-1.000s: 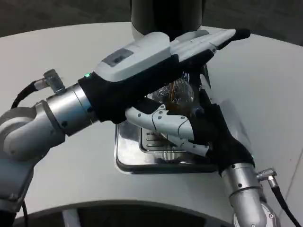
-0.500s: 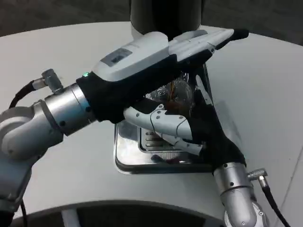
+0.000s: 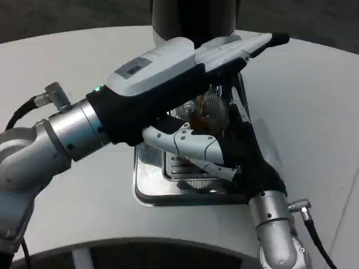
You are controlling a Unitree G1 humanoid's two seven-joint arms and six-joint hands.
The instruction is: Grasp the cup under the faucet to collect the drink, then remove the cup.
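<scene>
The right robot hand is open at the cup, shifted slightly left; the left robot hand's closure is unclear.

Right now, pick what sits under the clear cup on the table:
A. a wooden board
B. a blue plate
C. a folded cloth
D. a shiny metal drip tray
D: the clear cup with amber drink in it stands over a shiny metal drip tray with a slotted grate, and the right robot hand is open at the cup.
</scene>
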